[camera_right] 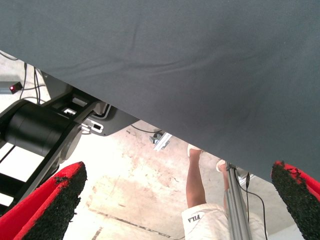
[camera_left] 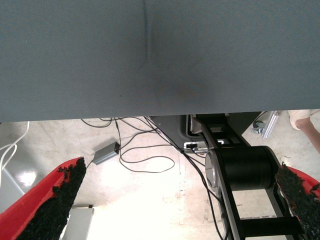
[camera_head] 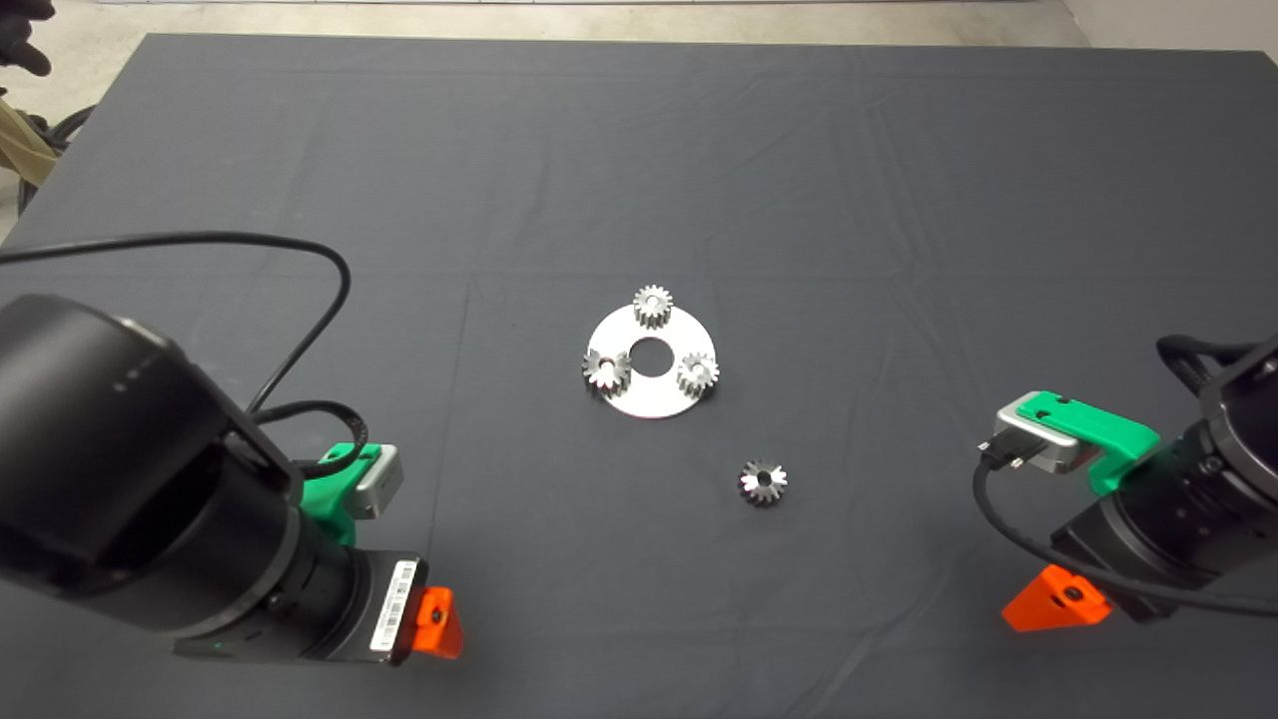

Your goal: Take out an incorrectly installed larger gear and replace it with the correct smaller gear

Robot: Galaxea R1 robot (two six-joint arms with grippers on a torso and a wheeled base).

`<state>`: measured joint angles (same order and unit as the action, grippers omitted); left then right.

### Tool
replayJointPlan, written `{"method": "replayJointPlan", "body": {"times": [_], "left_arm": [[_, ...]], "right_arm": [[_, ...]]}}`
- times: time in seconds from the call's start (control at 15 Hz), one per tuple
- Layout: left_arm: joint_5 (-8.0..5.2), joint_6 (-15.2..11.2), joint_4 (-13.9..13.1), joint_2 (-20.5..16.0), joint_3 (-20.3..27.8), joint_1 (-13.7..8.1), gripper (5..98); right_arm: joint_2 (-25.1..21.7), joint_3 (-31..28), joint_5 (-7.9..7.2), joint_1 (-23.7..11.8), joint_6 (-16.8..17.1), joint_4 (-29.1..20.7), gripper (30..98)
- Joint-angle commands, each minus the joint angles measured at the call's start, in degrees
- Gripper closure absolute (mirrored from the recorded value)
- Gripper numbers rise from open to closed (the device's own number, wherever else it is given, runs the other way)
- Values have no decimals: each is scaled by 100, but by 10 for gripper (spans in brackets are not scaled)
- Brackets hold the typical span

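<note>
Though parked and nowhere near the parts, worth flagging a few traps already.

Head view first: flat round silver plate with a centre hole (camera_head: 651,399) lying mid-way across the dark grey cloth mat (camera_head: 899,200), carrying three small steel spur gears. Two paler gears at 12 o'clock (camera_head: 652,305) and 4 o'clock (camera_head: 698,374) of the hole. Calling the 9 o'clock one the larger gear (camera_head: 606,370), looking a touch wider than the other two, but honestly a close call. Small dark-grey shiny smaller gear (camera_head: 764,482) lying loose and flat on the mat at 5 o'clock from the plate, well apart from it. Left gripper (camera_head: 436,621) down at 7 o'clock of the picture, right gripper (camera_head: 1058,597) at 4 o'clock, both far from everything.

Left wrist view: red fingers (camera_left: 55,200) spread wide, gripping nothing; only mat edge, floor and cables beyond.

Right wrist view: same story, spread wide and empty, with a person's bare leg (camera_right: 196,180) past the mat edge.

Likely ways to botch this:
- Grabbing the wrong gear, given near-identical sizes.
- Knocking a neighbour with such wide fingers, the three sitting close together.
- Dragging or lifting the whole plate if the gear binds, with no clamp visible.
- Skidding off the low, flat loose gear and bunching the cloth.
</note>
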<state>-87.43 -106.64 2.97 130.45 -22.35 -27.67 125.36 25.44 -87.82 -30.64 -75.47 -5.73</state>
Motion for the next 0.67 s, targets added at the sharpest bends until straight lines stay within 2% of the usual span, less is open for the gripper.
{"method": "replayJointPlan", "body": {"times": [0.0, 0.6], "left_arm": [[-283, 3, -95, -41, 83, -107, 53], [-283, 38, -95, -18, 100, -107, 53]], "right_arm": [[81, -41, -438, -127, 6, -218, 309], [107, -55, -438, -127, 15, -218, 309]]}}
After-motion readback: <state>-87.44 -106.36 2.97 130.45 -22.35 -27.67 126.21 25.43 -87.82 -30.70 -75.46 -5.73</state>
